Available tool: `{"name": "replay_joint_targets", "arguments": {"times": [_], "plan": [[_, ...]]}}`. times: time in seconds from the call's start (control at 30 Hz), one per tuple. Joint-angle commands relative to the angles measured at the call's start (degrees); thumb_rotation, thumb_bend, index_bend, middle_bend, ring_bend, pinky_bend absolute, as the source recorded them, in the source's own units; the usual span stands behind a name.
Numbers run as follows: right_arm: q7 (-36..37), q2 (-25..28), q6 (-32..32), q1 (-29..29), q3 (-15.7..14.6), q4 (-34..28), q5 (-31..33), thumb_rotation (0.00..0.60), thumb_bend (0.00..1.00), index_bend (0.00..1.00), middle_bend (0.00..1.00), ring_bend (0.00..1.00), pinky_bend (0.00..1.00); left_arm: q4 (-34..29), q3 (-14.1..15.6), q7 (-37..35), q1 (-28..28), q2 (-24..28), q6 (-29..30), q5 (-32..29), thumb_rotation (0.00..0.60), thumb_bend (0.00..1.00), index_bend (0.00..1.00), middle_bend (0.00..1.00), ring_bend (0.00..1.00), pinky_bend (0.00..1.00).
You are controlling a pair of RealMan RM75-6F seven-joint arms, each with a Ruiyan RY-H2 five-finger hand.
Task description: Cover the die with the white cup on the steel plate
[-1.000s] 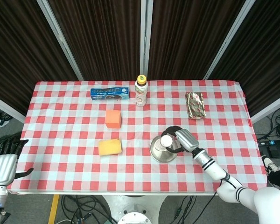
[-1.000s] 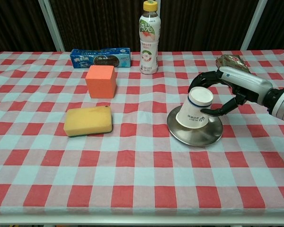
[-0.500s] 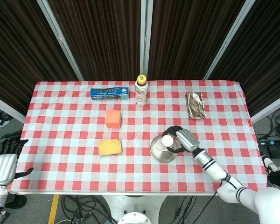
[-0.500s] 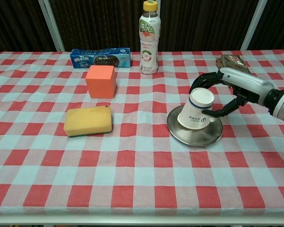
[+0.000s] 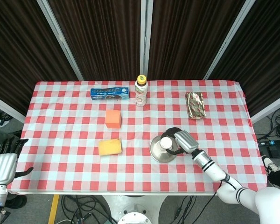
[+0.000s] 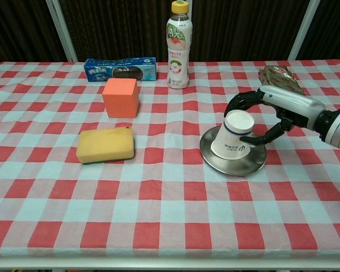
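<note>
Chest view gives me the best read: the white cup [image 6: 234, 139] sits upside down on the steel plate [image 6: 233, 161], its base up and tipped a little toward one o'clock, and my right hand [image 6: 266, 110] wraps it from the three o'clock side, fingers [image 6: 238, 102] curled over the upturned base and thumb [image 6: 264, 136] low against the wall. I read that as a hold on the cup, though contact on the far side is hidden. The die is nowhere visible in either view, so I judge it to be under the cup. The rim looks down on the plate at the near side; whether the far edge is seated I cannot tell. To finish this well I would level the cup so the rim lies flat, keep it centred rather than near the plate's sloping edge, then spread the fingers slowly and lift straight up so nothing drags the cup over. In the head view my left hand [image 5: 4, 165] hangs off the table's eight o'clock corner, fingers loosely apart and holding nothing. The orange block [image 6: 121, 97] and the yellow sponge [image 6: 105, 144] lie well apart at nine o'clock.
</note>
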Motion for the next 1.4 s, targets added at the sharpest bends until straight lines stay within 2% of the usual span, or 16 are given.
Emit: {"name": "replay_joint_targets", "arguments": {"times": [0.03,0.13,0.33,0.43,0.6,0.7,0.8,0.87,1.0,1.13,1.27,1.4], "plan": [[0.26,1.34,1.4,-0.15,-1.99,-2.43,-2.37,0.6,0.33,0.51,0.4,0.2,0.17,0.14,0.01,-0.05,-0.06,-0.03,0.05,0.19,0.6,0.0,0.13,0.15,0.01,0.04],[-0.54,1.49,3.0,-0.86,-0.5,-2.85,-1.11,0.6,0.32,0.51,0.4,0.2,0.17,0.25,-0.04,-0.27,-0.06,0.0,0.23,0.37,0.6,0.0,0.13,0.15,0.01,0.04],[-0.65,2.38,4.8,-1.86,4.91,-0.79,4.18,0.6,0.32,0.51,0.39,0.2,0.17,0.57,0.0,-0.63,0.02,-0.2,0.37,0.48,0.6,0.0,0.13,0.15,0.01,0.04],[-0.81,2.46,0.46,-0.83,7.1,1.8,7.59,0.6,0.32,0.5,0.39,0.2,0.17,0.6,-0.07,-0.54,-0.11,-0.3,0.29,0.52,0.6,0.0,0.13,0.15,0.01,0.04],[-0.76,0.93,-5.01,1.63,8.04,5.48,9.0,0.6,0.32,0.45,0.36,0.18,0.17,0.28,-0.11,-0.23,-0.13,-0.18,0.57,0.74,0.6,0.0,0.13,0.15,0.01,0.04],[-1.4,-0.2,-8.26,3.0,7.7,7.17,9.08,0.6,0.32,0.34,0.33,0.14,0.17,0.09,-0.11,-0.14,-0.13,-0.09,0.57,0.73,0.6,0.0,0.13,0.15,0.01,0.04],[-2.43,0.11,-10.93,3.52,7.11,6.61,9.26,0.6,0.3,0.12,0.23,0.07,0.13,0.16,-0.04,-0.29,-0.1,-0.09,0.62,0.84,0.6,0.0,0.13,0.15,0.01,0.04],[-3.29,1.34,-9.83,2.88,6.97,4.74,9.06,0.6,0.29,0.01,0.15,0.02,0.09,0.32,-0.04,-0.61,-0.05,-0.17,0.64,0.81,0.6,0.0,0.13,0.15,0.01,0.04],[-5.58,6.03,-3.92,-0.22,7.19,-1.11,8.74,0.6,0.29,0.0,0.06,0.0,0.07,1.0,-0.16,-1.3,-0.26,-0.46,0.42,0.86,0.6,0.0,0.13,0.15,0.01,0.04],[-10.68,13.53,4.36,-6.13,7.15,-9.84,9.39,0.6,0.3,0.0,0.11,0.0,0.07,1.79,-0.16,-1.79,-0.5,-0.74,0.49,1.47,0.6,0.0,0.13,0.15,0.01,0.04],[-23.52,22.94,14.28,-14.67,4.94,-20.23,9.78,0.6,0.31,0.0,0.18,0.0,0.07,2.38,0.07,-1.55,-0.49,-1.19,0.96,2.25,0.6,0.0,0.13,0.15,0.01,0.04],[-31.91,29.19,21.77,-22.2,2.55,-29.59,10.51,0.6,0.21,0.01,0.19,0.0,0.07,2.96,0.25,-1.14,-0.59,-2.22,1.04,2.69,0.6,0.0,0.13,0.15,0.01,0.04]]}}
